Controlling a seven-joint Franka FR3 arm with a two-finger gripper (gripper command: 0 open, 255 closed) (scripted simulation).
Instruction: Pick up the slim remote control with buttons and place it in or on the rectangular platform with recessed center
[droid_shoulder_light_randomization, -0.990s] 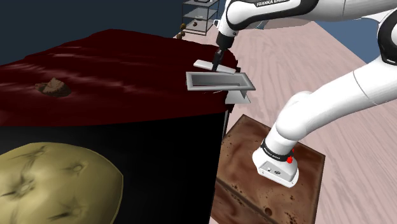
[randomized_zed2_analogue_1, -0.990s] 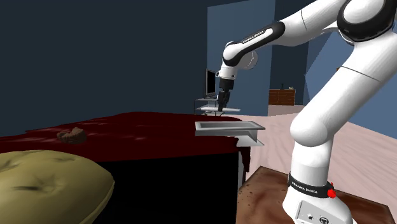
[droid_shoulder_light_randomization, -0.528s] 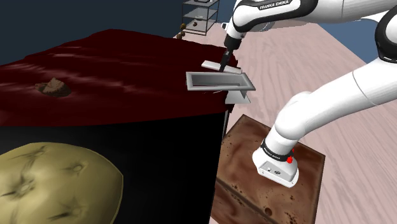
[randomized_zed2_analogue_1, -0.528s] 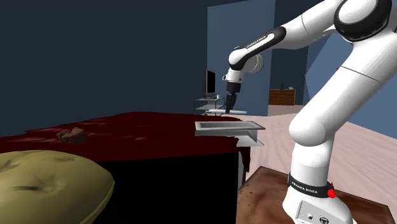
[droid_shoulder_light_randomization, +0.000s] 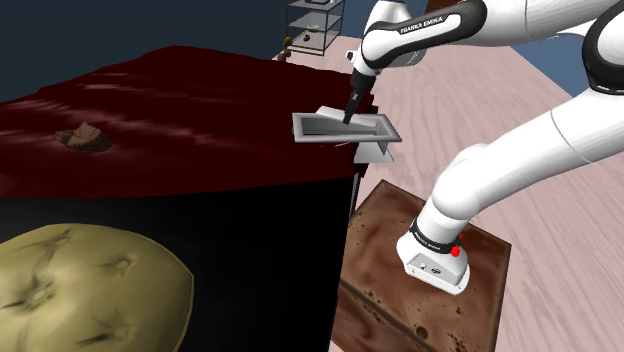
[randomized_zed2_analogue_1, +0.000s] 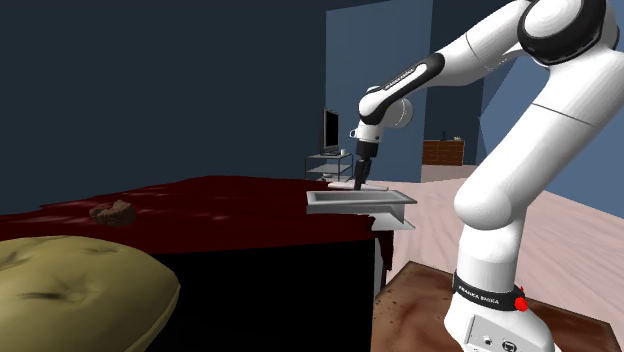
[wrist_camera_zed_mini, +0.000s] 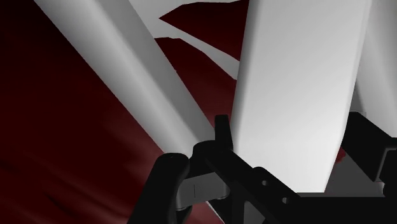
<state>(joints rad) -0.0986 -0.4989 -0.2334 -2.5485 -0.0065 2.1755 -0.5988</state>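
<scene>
Two black fingers (wrist_camera_zed_mini: 170, 183) of the all-black pincer (droid_shoulder_light_randomization: 349, 111) are clenching on the slim, flat, pale grey remote control (wrist_camera_zed_mini: 299, 89), which is standing out from between them as a broad plain slab. Directly under the pincer, the grey rectangular platform (droid_shoulder_light_randomization: 381, 127) with raised rims and a recessed centre is sitting at the corner of the bed (droid_shoulder_light_randomization: 200, 110), whose rumpled dark red cover is spreading away beyond the pincer. In the shoulder view the remote control (droid_shoulder_light_randomization: 331, 112) is hanging about level at the platform's far rim. In the second exterior view the pincer (randomized_zed2_analogue_1: 356, 183) is pointing almost straight down, its tips just above the platform (randomized_zed2_analogue_1: 340, 199). In the wrist view one pale grey wall of the platform (wrist_camera_zed_mini: 121, 70) is running slantwise just beside the pincer, with dark red cover showing past it. A grey part of the platform is jutting off the bed's edge, below the pincer on the stand's side. Well away from the pincer, a small brown lumpy object (droid_shoulder_light_randomization: 85, 136) is lying on the cover, and farther off an olive-yellow tufted cushion (droid_shoulder_light_randomization: 85, 290) is sitting. The white arm (droid_shoulder_light_randomization: 500, 170) is rising from the mottled brown box stand (droid_shoulder_light_randomization: 385, 250) on the pale plank floor (droid_shoulder_light_randomization: 480, 100). Beyond the pincer a wire shelf unit (droid_shoulder_light_randomization: 312, 25) is standing.
</scene>
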